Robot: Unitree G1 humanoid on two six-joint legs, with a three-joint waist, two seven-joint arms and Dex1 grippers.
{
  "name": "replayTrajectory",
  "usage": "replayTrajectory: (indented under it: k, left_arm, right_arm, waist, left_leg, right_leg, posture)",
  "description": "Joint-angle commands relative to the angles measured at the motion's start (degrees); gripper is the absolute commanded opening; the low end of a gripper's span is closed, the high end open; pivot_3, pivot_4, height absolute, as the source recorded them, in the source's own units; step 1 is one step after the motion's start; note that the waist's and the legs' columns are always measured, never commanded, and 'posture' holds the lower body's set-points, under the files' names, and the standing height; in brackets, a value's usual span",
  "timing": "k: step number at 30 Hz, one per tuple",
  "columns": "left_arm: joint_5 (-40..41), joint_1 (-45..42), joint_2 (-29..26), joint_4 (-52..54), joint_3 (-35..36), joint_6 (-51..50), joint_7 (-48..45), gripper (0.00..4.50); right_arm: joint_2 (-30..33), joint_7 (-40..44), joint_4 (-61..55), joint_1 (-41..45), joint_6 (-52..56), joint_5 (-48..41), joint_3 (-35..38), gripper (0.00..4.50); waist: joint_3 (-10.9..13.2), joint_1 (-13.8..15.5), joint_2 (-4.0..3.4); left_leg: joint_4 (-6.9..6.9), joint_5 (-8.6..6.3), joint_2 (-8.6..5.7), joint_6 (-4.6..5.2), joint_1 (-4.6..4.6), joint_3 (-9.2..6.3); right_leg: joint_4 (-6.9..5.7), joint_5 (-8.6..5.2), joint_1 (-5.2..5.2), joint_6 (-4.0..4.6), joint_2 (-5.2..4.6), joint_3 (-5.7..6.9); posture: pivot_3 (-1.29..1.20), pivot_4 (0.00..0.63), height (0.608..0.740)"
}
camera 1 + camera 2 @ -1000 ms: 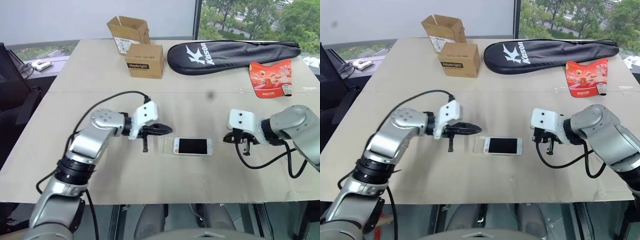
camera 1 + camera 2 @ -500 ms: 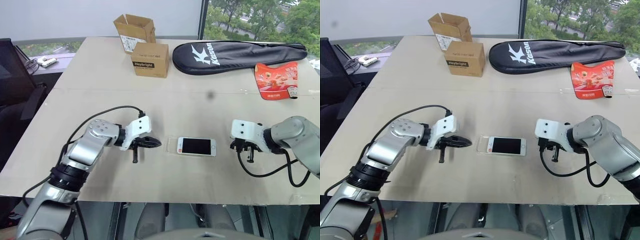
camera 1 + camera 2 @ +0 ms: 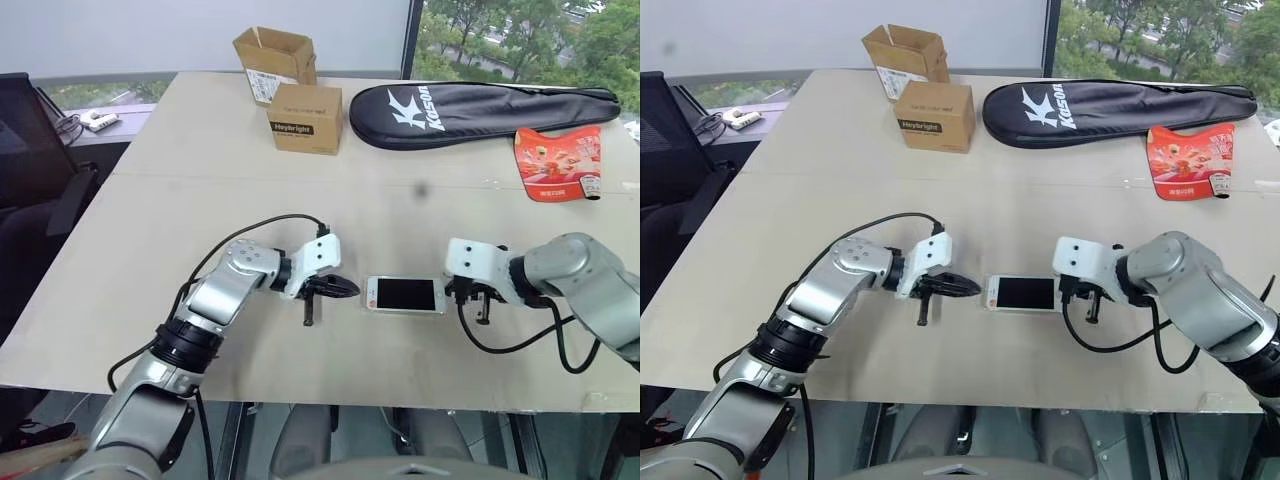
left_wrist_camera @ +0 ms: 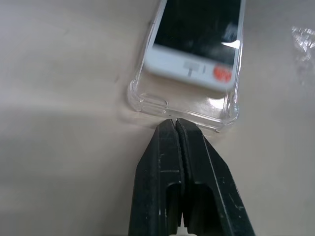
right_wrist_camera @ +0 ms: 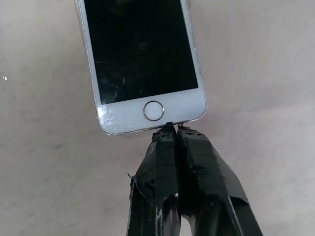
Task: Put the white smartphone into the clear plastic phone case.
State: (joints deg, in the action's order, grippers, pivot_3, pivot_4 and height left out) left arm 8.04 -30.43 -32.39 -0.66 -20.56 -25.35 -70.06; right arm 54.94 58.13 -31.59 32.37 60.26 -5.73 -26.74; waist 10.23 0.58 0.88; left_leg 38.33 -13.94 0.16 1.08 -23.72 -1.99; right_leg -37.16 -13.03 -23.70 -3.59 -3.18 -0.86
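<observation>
Beige desk (image 3: 200, 200) by a window; your work zone is the near-centre strip, close to the front edge. You have the phone (image 3: 405, 294) lying flat, screen up, long side running left-right, sitting partway in the clear case (image 4: 182, 101). In the left wrist view the case's end sticks out past the phone's earpiece end, so the phone isn't seated to that rim.

Left gripper (image 3: 350, 290): jaws pressed together, holding nothing, tips right at the case's end rim; from the wrist view it looks like contact, but you can't be sure. Right gripper (image 5: 171, 129): jaws pressed together, empty, tips at the phone's home-button edge, touching or just shy of it. So you've got one closed gripper at each short end of the phone, facing each other.

Room to move: bare desk on both long sides of the phone and all across the left half. Behind, well apart: a closed cardboard box (image 3: 304, 118) with an open box (image 3: 274, 62) behind it, a black racket bag (image 3: 480, 102), a red snack packet (image 3: 558, 161) near the right edge. Front desk edge is near both arms. A cable (image 3: 510, 340) loops on the desk by your right wrist.
</observation>
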Motion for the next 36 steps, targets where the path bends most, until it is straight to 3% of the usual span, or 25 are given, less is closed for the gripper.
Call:
replayTrajectory:
  k: [1, 11, 21, 25, 28, 32, 36]
  left_arm:
    - [0.98, -1.60, 2.70, 1.85, -0.63, -0.04, 0.95, 0.00]
    - [0.35, -1.32, 4.44, 1.77, -0.15, -0.29, 2.84, 0.00]
    - [1.25, -4.82, 0.02, -3.79, 6.69, 2.75, 3.05, 0.00]
    - [3.71, -4.63, 2.55, -2.56, 8.28, 2.98, 4.07, 0.00]
    - [5.87, -3.63, 5.61, -0.28, 7.46, 1.20, 4.45, 0.00]
    - [5.16, -2.70, 6.15, 0.92, 5.35, 0.63, 4.41, 0.00]
    - [5.43, -1.99, 5.96, 2.92, 3.05, -0.82, 3.07, 0.00]
  right_arm:
    - [-2.16, -0.64, -2.30, 2.15, 0.32, -0.54, -1.23, 0.12]
    - [-0.32, -1.22, -1.97, 1.18, 1.79, -0.84, 1.19, 0.12]
    - [5.37, -2.46, 3.92, -6.82, -1.23, -4.56, 17.42, 0.12]
    - [-2.81, -6.18, 4.17, -10.85, -6.36, -9.03, 27.15, 0.12]
    - [-15.51, -9.35, 1.18, -19.84, -11.43, -15.92, 33.90, 0.12]
    - [-19.12, -13.63, 1.73, -26.48, -17.64, -11.88, 32.17, 0.12]
    - [-26.27, -21.53, 3.64, -25.81, -19.07, -12.41, 33.07, 0.12]
  waist:
    - [0.00, -0.06, 0.00]
    - [0.00, 0.18, 0.00]
    - [0.00, -0.29, 0.00]
    - [0.00, -0.28, 0.01]
    - [-0.18, 0.21, 0.32]
    - [-0.09, 0.12, 0.16]
    - [-0.10, -0.98, 0.19]
  left_leg:
    - [0.00, 0.00, 0.01, 0.00, 0.00, 0.00]
    - [0.02, 0.00, -0.01, 0.00, 0.00, 0.01]
    - [-0.02, 0.00, 0.01, 0.00, 0.02, 0.02]
    - [-0.01, 0.00, 0.01, 0.00, 0.00, 0.04]
    - [-0.04, 0.00, 0.02, 0.00, 0.01, -0.04]
    - [-0.02, 0.00, 0.03, 0.00, -0.01, -0.03]
    - [0.04, 0.00, 0.01, 0.00, 0.15, 0.10]
  right_leg:
    - [0.00, 0.00, 0.00, 0.00, 0.01, 0.00]
    - [0.00, 0.00, 0.02, 0.00, -0.01, -0.01]
    - [0.00, 0.00, 0.00, 0.00, 0.00, -0.02]
    - [0.00, 0.01, 0.00, -0.01, 0.00, -0.05]
    - [0.00, 0.01, 0.03, -0.01, 0.01, 0.02]
    - [-0.19, 0.01, 0.00, -0.01, 0.03, 0.07]
    - [-0.28, 0.01, 0.04, 0.00, 0.03, -0.11]
  posture:
    - [0.00, 0.150, 0.740]
    - [0.00, 0.150, 0.740]
    - [0.00, 0.150, 0.740]
    - [0.00, 0.150, 0.740]
    - [0.00, 0.150, 0.740]
    - [0.00, 0.150, 0.740]
    - [0.00, 0.150, 0.740]
